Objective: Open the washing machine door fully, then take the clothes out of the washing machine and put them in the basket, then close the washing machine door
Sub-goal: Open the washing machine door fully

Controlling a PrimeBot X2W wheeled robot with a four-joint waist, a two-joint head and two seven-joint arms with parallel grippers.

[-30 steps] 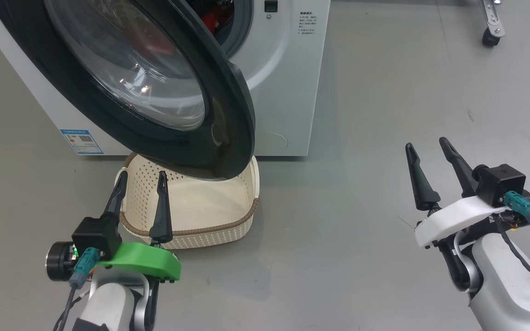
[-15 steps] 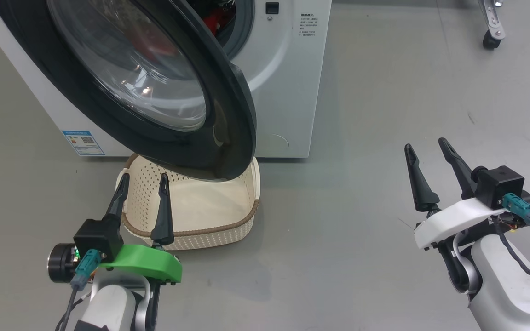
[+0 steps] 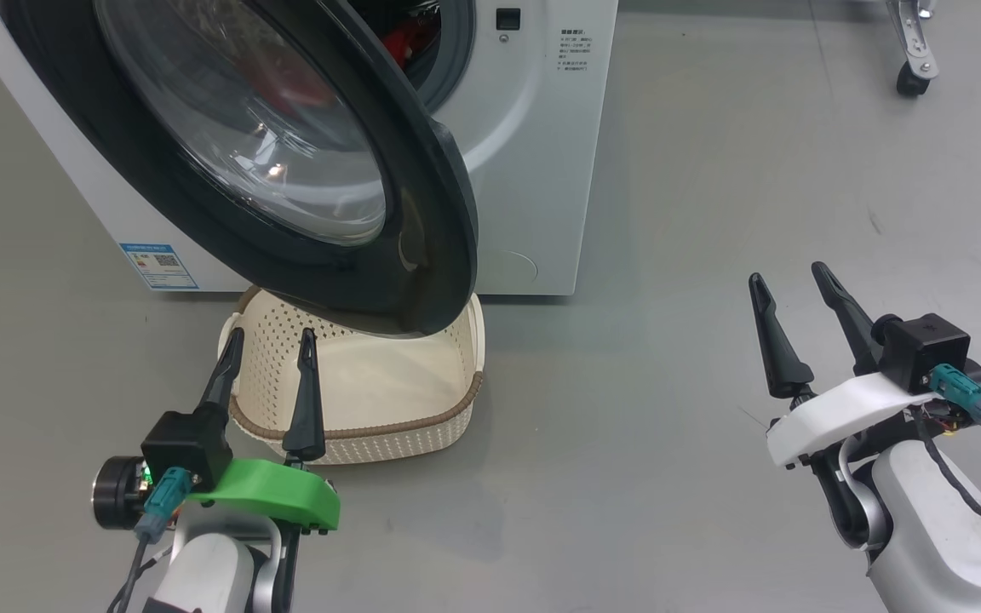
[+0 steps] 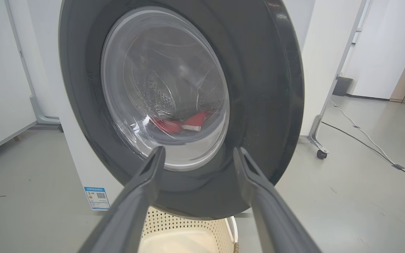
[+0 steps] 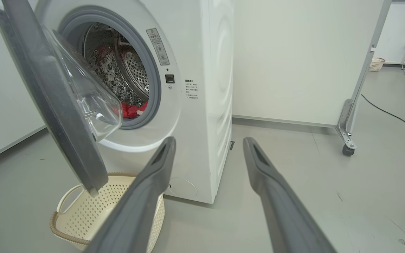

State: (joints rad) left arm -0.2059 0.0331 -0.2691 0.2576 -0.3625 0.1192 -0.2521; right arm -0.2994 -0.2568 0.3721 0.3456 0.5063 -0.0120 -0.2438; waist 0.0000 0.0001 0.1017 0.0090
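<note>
Our left tool (image 3: 273, 334) hangs low in front of the basket (image 3: 388, 430). Its two dark fingers are spread wide with nothing between them, and in the head view their tips sit over the basket's near-left rim. Our right tool (image 3: 787, 272) is just as widely spread and holds nothing, well off to the right above the grey floor (image 3: 669, 383). The washing machine door (image 3: 427, 213) stands partly swung out from the washing machine (image 3: 533, 170), its lower edge over the basket, which sits on the floor just in front of the machine. The red clothes (image 5: 132, 108) lie inside the steel drum (image 5: 132, 70). From the left wrist we also see them through the door's glass.
</note>
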